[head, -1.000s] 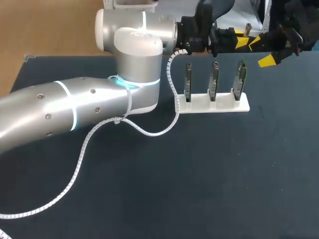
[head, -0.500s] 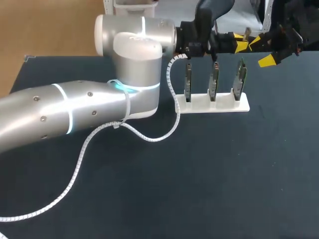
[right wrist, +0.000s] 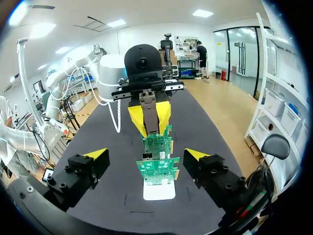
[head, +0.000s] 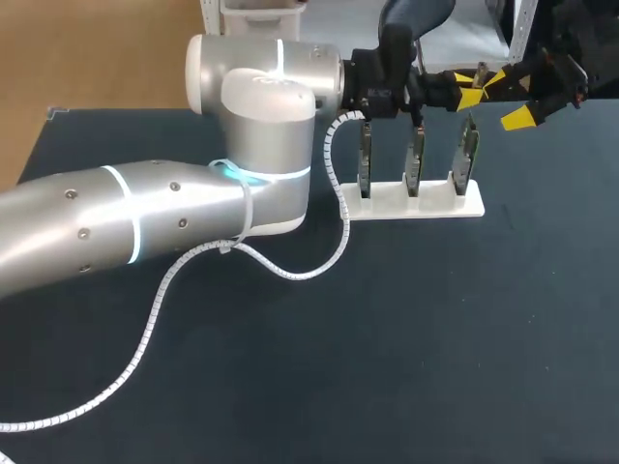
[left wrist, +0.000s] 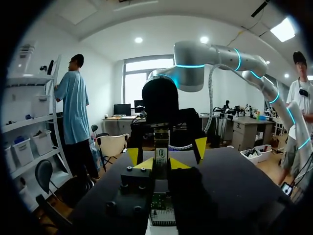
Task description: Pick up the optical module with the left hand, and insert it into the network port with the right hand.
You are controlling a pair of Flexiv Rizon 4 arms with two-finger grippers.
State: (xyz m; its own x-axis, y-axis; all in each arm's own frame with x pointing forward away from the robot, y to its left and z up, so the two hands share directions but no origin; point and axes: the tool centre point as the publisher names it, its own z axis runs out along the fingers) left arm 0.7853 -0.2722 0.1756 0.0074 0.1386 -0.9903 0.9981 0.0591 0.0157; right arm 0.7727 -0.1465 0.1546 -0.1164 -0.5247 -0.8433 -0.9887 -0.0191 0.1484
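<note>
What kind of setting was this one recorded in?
Probably an electronics assembly test bench: a dark table, a white rack holding upright circuit boards, and two yellow-tipped robot claws above it, the left claw gripping a small module, the right claw open.

A stand (head: 416, 205) with 3 upright boards (head: 413, 159) sits at the surface's (head: 435, 338) back. Above it the left jaws hold the module (left wrist: 161, 154), the right jaws just right of them.

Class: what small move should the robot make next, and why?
Probably ease the open right gripper forward to close on the optical module, because the left gripper holds it straight ahead, between the right gripper's spread fingers.
</note>
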